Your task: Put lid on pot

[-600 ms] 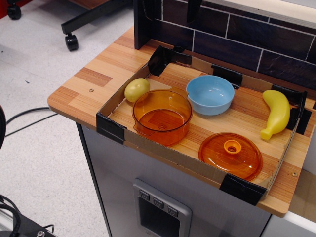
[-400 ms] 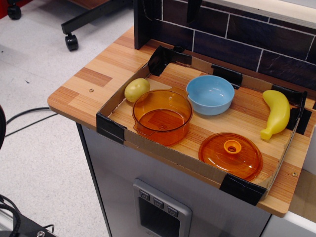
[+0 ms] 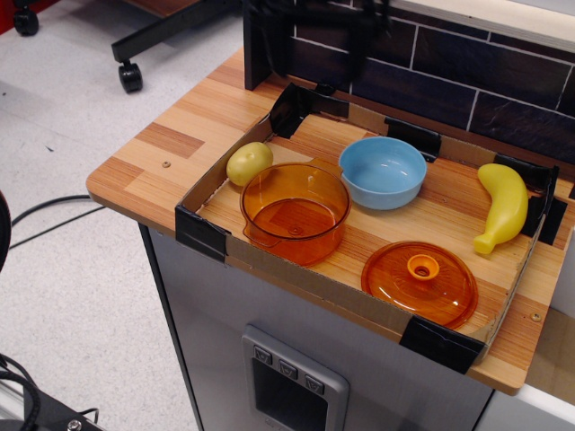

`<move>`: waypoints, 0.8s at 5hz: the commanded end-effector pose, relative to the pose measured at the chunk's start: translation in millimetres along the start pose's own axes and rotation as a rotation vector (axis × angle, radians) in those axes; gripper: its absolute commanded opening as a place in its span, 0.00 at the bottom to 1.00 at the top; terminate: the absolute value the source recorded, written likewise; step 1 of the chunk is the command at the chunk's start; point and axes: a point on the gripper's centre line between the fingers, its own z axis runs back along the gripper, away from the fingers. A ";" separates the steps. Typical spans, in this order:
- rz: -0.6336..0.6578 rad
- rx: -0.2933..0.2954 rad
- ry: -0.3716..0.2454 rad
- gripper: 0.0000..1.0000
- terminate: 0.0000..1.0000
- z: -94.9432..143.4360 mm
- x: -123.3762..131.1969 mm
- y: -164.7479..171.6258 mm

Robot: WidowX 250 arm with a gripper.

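Orange translucent pot (image 3: 295, 212) open in my cardboard tray (image 3: 269, 267), lid (image 3: 420, 282) flat beside it, apart, gripper (image 3: 323, 27) dark, blurred at top, jaws I cannot tell.

Lid (image 3: 420, 284) lies flat near front-right corner of surface (image 3: 180, 135), open above. Pot (image 3: 295, 212) near front-left, mouth open, nothing over it. Blue bowl (image 3: 384, 171) just behind pot; yellow fruit (image 3: 249, 162) at pot's left; banana (image 3: 504, 206) by right edge. Bare wood strip btwn pot & lid.

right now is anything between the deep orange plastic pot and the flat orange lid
Nothing: the camera view shows only bare wood tray floor between the pot and the lid.
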 end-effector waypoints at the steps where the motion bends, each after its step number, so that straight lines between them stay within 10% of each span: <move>1: -0.156 -0.121 -0.039 1.00 0.00 32.3 -28.8 -36.2; 4: -0.289 -0.131 -0.085 1.00 0.00 -2.1 -66.9 -49.6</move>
